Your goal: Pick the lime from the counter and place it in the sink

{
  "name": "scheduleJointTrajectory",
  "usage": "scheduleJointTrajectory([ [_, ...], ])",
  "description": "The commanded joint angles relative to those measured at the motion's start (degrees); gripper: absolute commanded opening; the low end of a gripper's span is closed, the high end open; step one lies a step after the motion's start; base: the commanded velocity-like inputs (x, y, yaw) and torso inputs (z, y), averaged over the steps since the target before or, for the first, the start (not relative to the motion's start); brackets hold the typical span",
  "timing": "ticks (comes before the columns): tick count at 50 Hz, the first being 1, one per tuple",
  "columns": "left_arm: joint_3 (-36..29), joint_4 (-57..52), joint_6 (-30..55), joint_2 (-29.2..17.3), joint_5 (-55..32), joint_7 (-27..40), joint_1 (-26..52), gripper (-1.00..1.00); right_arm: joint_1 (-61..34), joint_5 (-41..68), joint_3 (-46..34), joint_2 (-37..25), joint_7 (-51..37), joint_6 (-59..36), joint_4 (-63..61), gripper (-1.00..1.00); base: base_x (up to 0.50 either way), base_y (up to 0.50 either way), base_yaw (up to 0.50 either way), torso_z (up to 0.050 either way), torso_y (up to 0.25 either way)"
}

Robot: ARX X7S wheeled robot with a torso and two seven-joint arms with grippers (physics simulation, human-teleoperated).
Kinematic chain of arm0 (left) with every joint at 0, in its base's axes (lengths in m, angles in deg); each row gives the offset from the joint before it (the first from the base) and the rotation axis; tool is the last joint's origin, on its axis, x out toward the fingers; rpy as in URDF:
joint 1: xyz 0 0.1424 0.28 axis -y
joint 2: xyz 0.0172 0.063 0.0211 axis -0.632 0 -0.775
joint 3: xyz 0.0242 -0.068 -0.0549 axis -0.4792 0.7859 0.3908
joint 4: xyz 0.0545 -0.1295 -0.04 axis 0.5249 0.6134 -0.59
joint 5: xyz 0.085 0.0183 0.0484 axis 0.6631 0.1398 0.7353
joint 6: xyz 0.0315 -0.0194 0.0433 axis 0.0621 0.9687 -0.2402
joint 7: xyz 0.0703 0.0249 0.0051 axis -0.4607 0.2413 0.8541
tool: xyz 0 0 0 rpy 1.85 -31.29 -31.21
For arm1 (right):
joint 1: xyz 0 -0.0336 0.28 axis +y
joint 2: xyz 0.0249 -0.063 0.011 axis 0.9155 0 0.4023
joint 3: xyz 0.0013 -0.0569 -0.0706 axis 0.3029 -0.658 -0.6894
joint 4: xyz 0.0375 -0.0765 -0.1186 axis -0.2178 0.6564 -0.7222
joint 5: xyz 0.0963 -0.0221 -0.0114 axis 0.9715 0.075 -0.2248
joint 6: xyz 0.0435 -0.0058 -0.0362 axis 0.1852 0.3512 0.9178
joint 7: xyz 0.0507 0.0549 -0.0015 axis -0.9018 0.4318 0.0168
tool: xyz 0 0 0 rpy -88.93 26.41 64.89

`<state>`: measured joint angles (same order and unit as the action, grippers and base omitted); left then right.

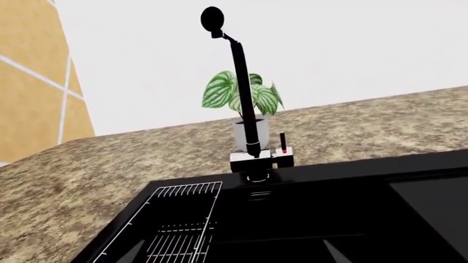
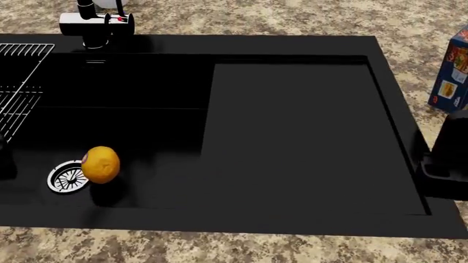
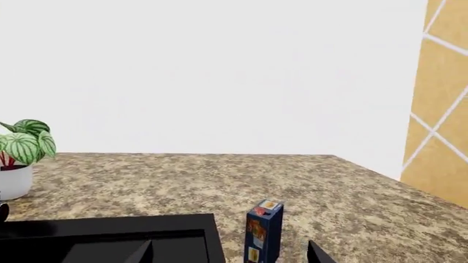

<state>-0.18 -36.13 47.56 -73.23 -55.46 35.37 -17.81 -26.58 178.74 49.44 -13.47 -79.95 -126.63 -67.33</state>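
The lime is out of view in every frame. The black sink [image 2: 292, 46] fills most of the head view, set in the speckled granite counter [image 2: 256, 16]. Its deep basin holds a round metal drain [image 2: 64, 178] with an orange-yellow fruit [image 2: 100, 164] resting against it. The flat drainboard [image 2: 307, 137] lies to the right. My left gripper [image 1: 234, 255] is open and empty above the sink [image 1: 351, 164]. My right gripper [image 3: 230, 253] is open and empty over the sink's right edge [image 3: 109, 227]; its dark body [image 2: 447, 159] shows at the head view's right edge.
A wire rack [image 2: 18, 82] sits in the basin's left end and shows in the left wrist view [image 1: 183, 219]. A black faucet [image 1: 245, 109] and a potted plant [image 1: 241, 96] stand behind the sink. A blue box [image 2: 453, 71] stands upright on the counter right of the sink.
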Motion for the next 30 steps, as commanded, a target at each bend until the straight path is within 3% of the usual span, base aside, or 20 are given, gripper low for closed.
scheduleJointTrajectory([
  [1, -0.59, 1.03, -1.95, -0.4, 0.43, 0.08, -1.22, 1.0, 5.34, 8.86, 3.72, -10.06, -7.83, 2.26, 3.46, 1.0, 0.0, 0.0, 0.0, 0.0, 0.0],
  [9, -0.43, 1.06, -2.11, -0.67, 0.33, 0.08, -1.68, 1.0, 11.88, 14.26, 7.51, -13.6, -10.57, 2.86, 4.65, 1.0, 0.0, 0.0, 0.0, 0.0, 0.0],
  [15, -0.12, 1.36, -2.7, -0.83, 0.44, 0.19, -2.34, 1.0, 21.02, 17.22, 17.87, -11.91, -12.4, 0.64, 6.0, 1.0, 0.0, 0.0, 0.0, 0.0, 0.0],
  [30, -0.63, 1.91, -3.21, -1.21, 0.56, 0.46, -2.49, 1.0, 35.89, 18.68, 28.79, -8.73, -11.21, 1.4, 5.68, 1.0, 0.0, 0.0, 0.0, 0.0, 0.0],
])
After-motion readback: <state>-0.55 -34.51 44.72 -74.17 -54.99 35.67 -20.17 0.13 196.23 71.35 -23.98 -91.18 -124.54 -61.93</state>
